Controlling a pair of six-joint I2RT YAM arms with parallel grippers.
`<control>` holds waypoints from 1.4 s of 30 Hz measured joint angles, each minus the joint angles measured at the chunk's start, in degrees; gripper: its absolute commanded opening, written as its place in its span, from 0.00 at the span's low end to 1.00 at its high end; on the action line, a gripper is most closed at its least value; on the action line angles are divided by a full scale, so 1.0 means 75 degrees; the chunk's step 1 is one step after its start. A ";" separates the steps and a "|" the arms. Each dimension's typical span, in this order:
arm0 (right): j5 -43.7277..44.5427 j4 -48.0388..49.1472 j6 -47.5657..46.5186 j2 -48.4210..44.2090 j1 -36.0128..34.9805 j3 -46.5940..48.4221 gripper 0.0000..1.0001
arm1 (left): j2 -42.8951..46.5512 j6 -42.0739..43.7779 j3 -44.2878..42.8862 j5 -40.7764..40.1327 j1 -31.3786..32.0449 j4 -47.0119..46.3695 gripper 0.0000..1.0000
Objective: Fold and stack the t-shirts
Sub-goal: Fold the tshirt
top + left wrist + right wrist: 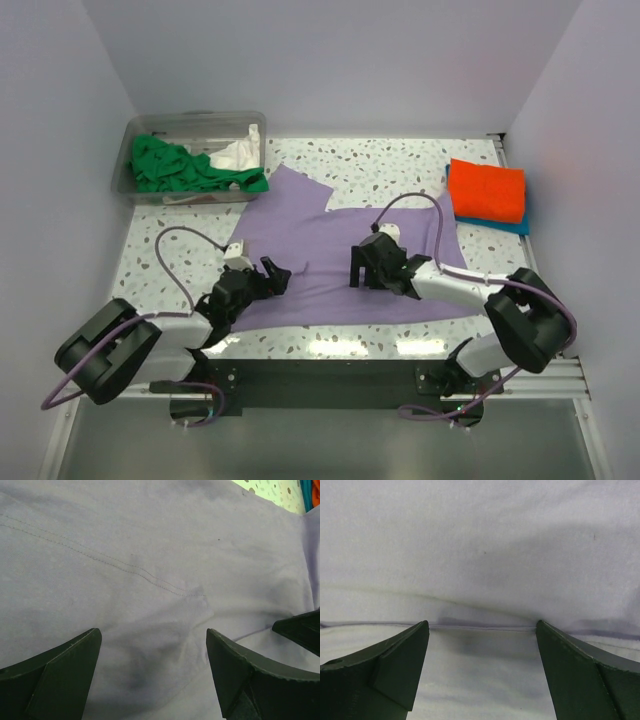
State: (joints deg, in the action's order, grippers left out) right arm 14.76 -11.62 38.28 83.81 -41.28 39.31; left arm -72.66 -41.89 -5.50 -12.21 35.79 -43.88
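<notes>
A lavender t-shirt [330, 250] lies spread on the table's middle, partly folded. My left gripper [277, 274] is open over its left part; the left wrist view shows cloth [150, 570] with a stitched seam between the spread fingers [65, 675]. My right gripper [362, 272] is open over the shirt's middle; in the right wrist view a folded edge of the cloth [480, 628] runs between the fingertips [405, 660]. Neither holds anything. A folded orange shirt [487, 189] lies on a blue one [516, 225] at the back right. A green shirt [185, 167] and a white one [237, 155] sit in a tub.
The clear plastic tub [135, 188] stands at the back left, its near side touching the lavender shirt's corner. White walls close the table on the left, back and right. The speckled tabletop [390, 165] shows between tub and stack.
</notes>
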 measured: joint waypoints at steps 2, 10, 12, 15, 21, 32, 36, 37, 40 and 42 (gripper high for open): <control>0.0096 0.0102 0.0169 -0.0137 -0.0201 -0.0149 0.91 | 0.0393 -0.0152 0.0111 -0.0052 -0.0003 0.0318 0.91; 0.0134 0.0041 0.0968 -0.0857 -0.0781 -0.0694 0.91 | 0.1617 -0.0487 0.0254 -0.0175 -0.0003 0.1600 0.91; 0.0131 -0.0026 0.1119 -0.0956 -0.0874 -0.0746 0.91 | 0.1807 -0.0533 0.0268 -0.0172 0.0003 0.1801 0.91; 0.0134 -0.0154 0.1247 -0.1000 -0.0976 -0.0740 0.91 | 0.2020 -0.0539 0.0280 -0.0169 0.0026 0.2055 0.91; 0.0111 -0.1186 0.1402 -0.1373 -0.1166 -0.0635 0.93 | 0.2524 -0.0428 0.0277 -0.0169 0.0087 0.2614 0.92; 0.1000 -0.3072 0.0935 -0.1489 -0.1017 0.1134 0.98 | 0.0458 0.0539 -0.1801 0.0230 0.0090 0.2687 0.98; 0.1008 -0.2964 0.0673 -0.1279 -0.0519 0.1343 0.98 | -0.0568 0.0868 -0.2699 0.0493 0.0090 0.2538 1.00; 0.0976 -0.2961 0.0612 -0.1250 -0.0364 0.1341 0.98 | -0.0664 0.0918 -0.2806 0.0525 0.0090 0.2544 1.00; 0.0944 -0.2973 0.0507 -0.1241 -0.0029 0.1338 0.98 | -0.0682 0.0962 -0.2926 0.0586 0.0087 0.2556 1.00; 0.0903 -0.3016 0.0484 -0.1300 0.0023 0.1309 0.98 | -0.0592 0.0956 -0.2923 0.0600 0.0085 0.2579 1.00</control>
State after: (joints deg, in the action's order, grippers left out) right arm 21.54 -34.24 41.91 74.06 -41.10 49.12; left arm -77.10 -34.72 -27.42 -7.70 36.42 -24.53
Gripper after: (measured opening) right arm 0.983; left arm 0.997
